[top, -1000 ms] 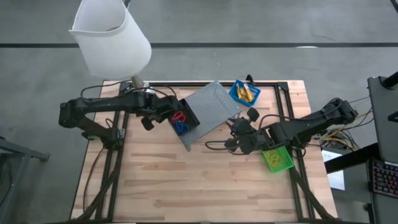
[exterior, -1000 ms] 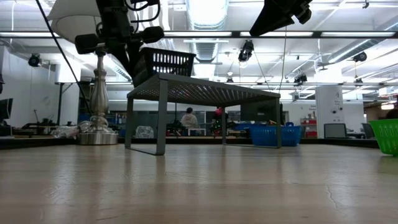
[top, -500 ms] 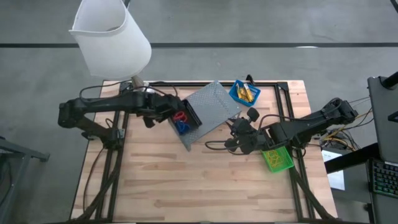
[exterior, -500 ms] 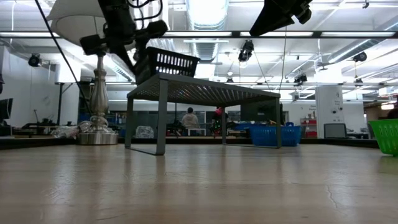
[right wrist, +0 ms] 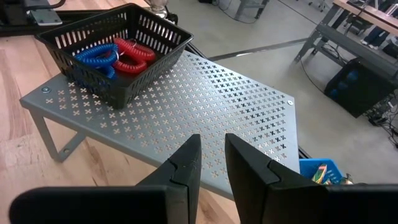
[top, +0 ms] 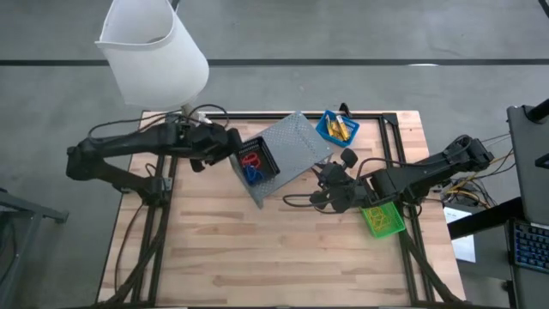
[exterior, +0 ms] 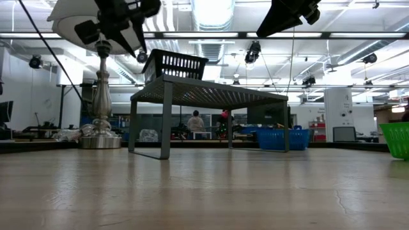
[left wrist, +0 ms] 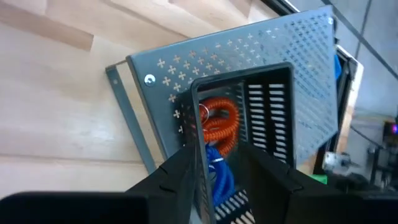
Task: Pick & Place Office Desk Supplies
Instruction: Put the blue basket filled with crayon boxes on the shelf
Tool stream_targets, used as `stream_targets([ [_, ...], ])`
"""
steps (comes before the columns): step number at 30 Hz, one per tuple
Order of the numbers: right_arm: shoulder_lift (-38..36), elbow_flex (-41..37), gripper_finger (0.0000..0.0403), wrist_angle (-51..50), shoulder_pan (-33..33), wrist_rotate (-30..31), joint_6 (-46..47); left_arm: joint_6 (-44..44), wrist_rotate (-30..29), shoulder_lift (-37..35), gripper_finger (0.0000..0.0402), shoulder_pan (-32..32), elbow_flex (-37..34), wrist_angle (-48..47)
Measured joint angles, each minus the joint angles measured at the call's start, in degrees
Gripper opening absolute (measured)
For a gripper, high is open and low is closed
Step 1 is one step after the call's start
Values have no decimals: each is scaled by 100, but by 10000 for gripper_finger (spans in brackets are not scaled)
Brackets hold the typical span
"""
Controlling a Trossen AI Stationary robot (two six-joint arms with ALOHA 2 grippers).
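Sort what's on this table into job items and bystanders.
Job items:
- black mesh bin holding red and blue coiled loops, on the perforated grey metal shelf
- blue bin of yellow pieces
- green bin

Bystanders:
- white-shaded lamp with metal base

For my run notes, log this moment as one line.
left gripper: part open, lifted clear above black bin | bin: on grey shelf, red and blue loops inside | right gripper: waiting beside shelf
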Motion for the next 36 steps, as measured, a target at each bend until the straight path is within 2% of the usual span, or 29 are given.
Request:
stream_targets([
  [3,0,0,68,0,2,-1,0,784,11,-232,129,-3,0,18],
  [9,0,0,68,0,2,0,0,3933,21,-359,129,-523,-27,542],
  [13,0,0,68,0,0,0,0,5542,-828,-360,129,-1052,-41,985],
  [16,0,0,68,0,0,0,0,7703,-934,-363,129,-1520,-120,1907],
  [18,0,0,68,0,2,0,0,8543,-937,-370,130,-1939,-350,2714],
  [23,0,0,68,-2,0,0,0,9490,-1345,-514,133,-2590,-1027,4448],
  [26,0,0,68,0,2,0,0,9705,-1672,-690,133,-2730,-1498,4786],
  [28,0,0,68,0,2,0,0,9721,-1622,-885,133,-2739,-1802,4783],
  [31,0,0,68,0,2,0,0,9889,-1144,-1257,133,-2727,-2262,4911],
  [36,0,0,68,0,2,0,0,10956,289,-1972,133,-2508,-2891,5870],
])
